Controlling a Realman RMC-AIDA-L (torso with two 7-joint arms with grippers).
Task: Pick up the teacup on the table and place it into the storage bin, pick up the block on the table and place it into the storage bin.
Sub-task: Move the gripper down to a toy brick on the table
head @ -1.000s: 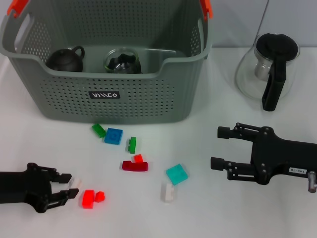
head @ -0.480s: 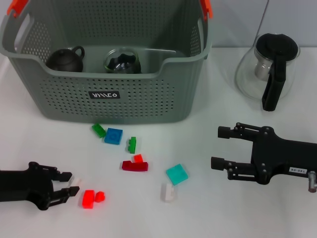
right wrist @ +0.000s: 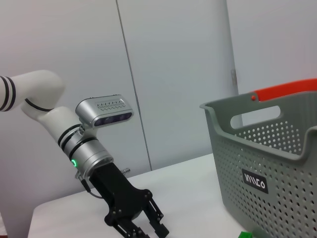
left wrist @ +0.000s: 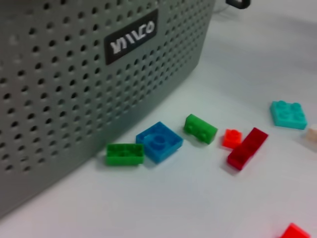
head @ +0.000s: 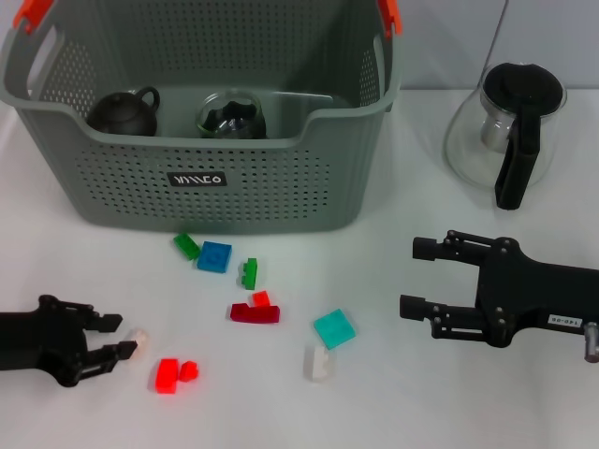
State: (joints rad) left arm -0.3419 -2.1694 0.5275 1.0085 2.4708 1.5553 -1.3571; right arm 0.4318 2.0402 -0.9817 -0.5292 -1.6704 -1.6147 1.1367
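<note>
Left gripper [head: 120, 336] has pulled back toward the worktop's left edge, jaws part open beside a small pale block [head: 138, 339] | red block [head: 168, 375] left behind on the worktop | storage bin [head: 234, 192] at rear already holds a dark teapot [head: 124, 112] | right gripper [head: 419, 278] idle at right, jaws wide | judged: block not yet grasped, grasp it next.
</note>
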